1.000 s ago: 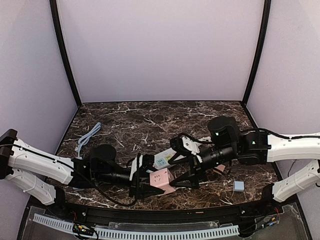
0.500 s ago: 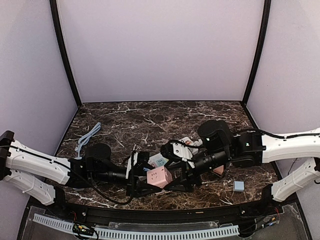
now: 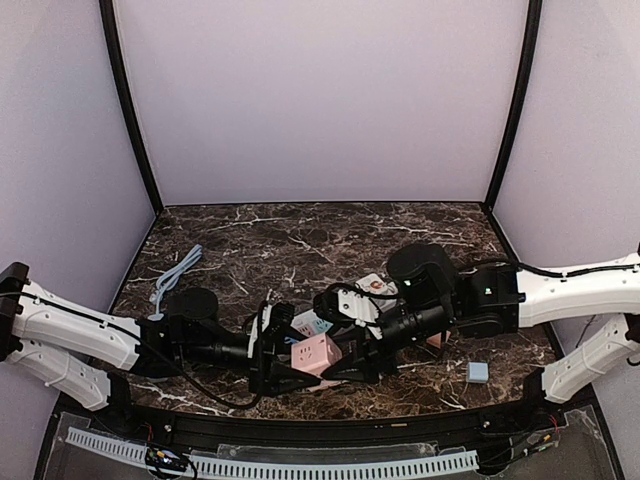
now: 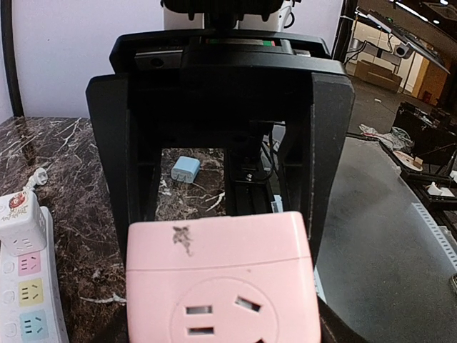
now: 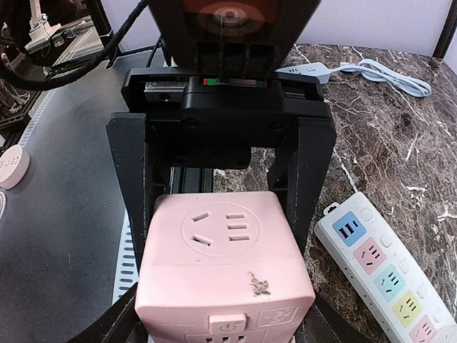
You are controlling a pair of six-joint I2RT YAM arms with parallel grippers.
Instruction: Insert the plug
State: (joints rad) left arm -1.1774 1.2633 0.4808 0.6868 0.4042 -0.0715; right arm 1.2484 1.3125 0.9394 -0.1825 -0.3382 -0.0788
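Pink socket cube (image 3: 318, 353) — markings unreadable | left claw (image 3: 290, 362) holds it | right claw (image 3: 345, 360): unclear

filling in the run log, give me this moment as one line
left gripper: shut on pink socket cube | right gripper: fingers flank cube, contact unclear | power strip: beside, cube not plugged in

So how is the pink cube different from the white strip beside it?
The cube is pink and blocky; the strip is white, long and flat. The cube's top carries one socket; the strip has a coloured row. Black fingers flank the cube; the strip lies free. Both are power outlets.
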